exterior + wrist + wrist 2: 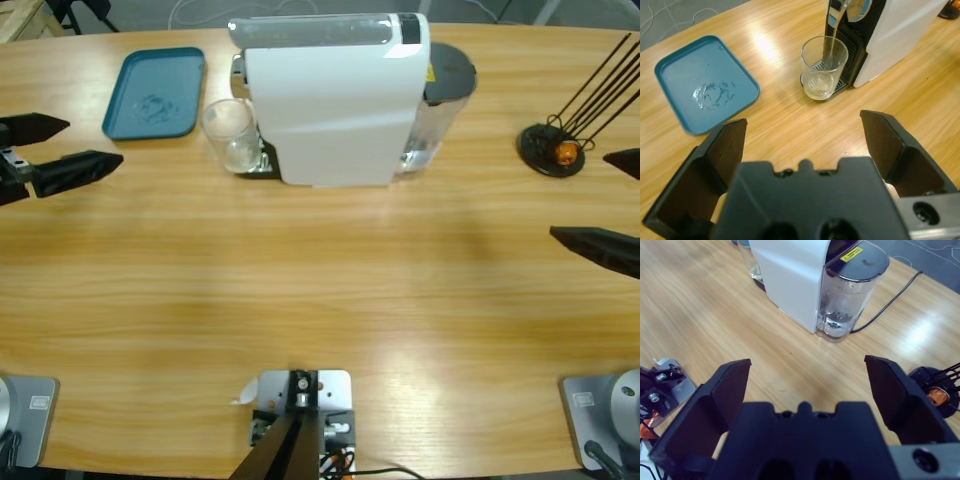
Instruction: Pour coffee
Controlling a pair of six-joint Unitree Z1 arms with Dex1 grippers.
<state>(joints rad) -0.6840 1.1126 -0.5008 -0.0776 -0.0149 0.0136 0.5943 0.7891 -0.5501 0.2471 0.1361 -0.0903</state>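
Observation:
A small clear glass cup (230,135) stands under the spout of the white coffee machine (330,100). In the left wrist view a thin stream runs from the spout into the cup (823,67), and a shallow pale amber layer of coffee (819,88) lies at its bottom. My left gripper (94,142) hovers open at the table's left edge, well short of the cup, with nothing between its jaws (802,122). My right gripper (580,195) is open and empty at the right edge, facing the machine's clear water tank (850,295).
A teal tray (155,92) with a small wet patch (714,94) lies left of the cup. A black capsule stand (550,150) holding an orange capsule (567,152) sits at the right. A black cable (885,302) runs behind the tank.

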